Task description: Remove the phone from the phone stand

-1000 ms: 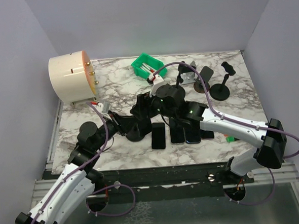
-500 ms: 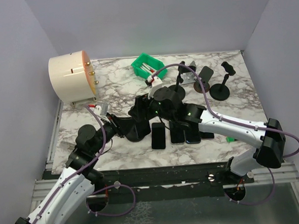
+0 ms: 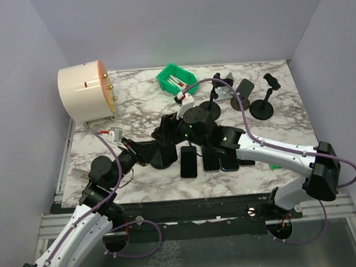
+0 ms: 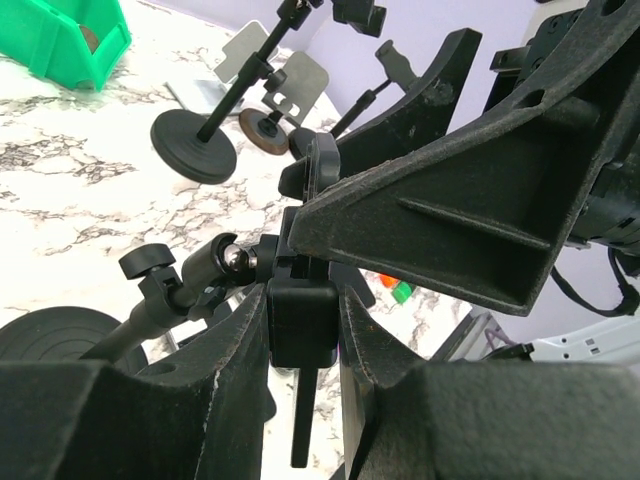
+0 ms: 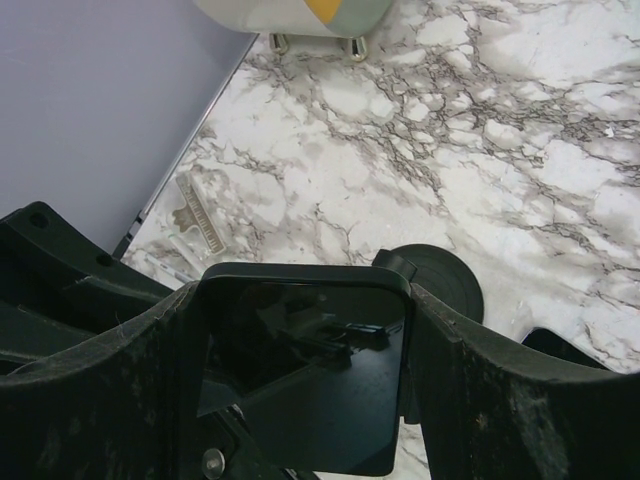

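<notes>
Marble table (image 5: 480, 120), phone (image 5: 305, 370) between right fingers (image 5: 490, 400)

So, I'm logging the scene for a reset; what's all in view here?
phone: one, black, gripped mid-table
phone stand: one, black, front centre
flat phones: about four, dark, front centre row
spare stands: at least three, black and grey, back right
bin: one, green, back centre
drum: one, cream, back left
small piece: one, green, front right
table: one, white marble
left pincer: black, shut on the phone stand
right pincer: black, shut on the phone
</notes>
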You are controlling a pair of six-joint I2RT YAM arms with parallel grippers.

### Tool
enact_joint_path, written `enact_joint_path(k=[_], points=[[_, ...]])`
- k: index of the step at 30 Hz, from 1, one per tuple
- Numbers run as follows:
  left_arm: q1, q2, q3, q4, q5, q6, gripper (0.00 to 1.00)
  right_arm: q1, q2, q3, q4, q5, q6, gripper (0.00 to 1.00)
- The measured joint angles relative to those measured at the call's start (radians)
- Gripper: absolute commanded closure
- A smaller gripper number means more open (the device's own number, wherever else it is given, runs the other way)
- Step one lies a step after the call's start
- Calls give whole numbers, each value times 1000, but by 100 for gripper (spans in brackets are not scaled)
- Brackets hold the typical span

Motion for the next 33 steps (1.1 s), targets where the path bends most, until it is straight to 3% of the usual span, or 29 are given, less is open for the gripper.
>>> enact_joint_path(k=[18,33], points=[[-2,-135,-186,219,-8,-271,100,-21,-70,-107,82,-83,104,100],[-2,-124,-192,249,-2,-309,100,-55,-99,-159,134,-165,148,100]])
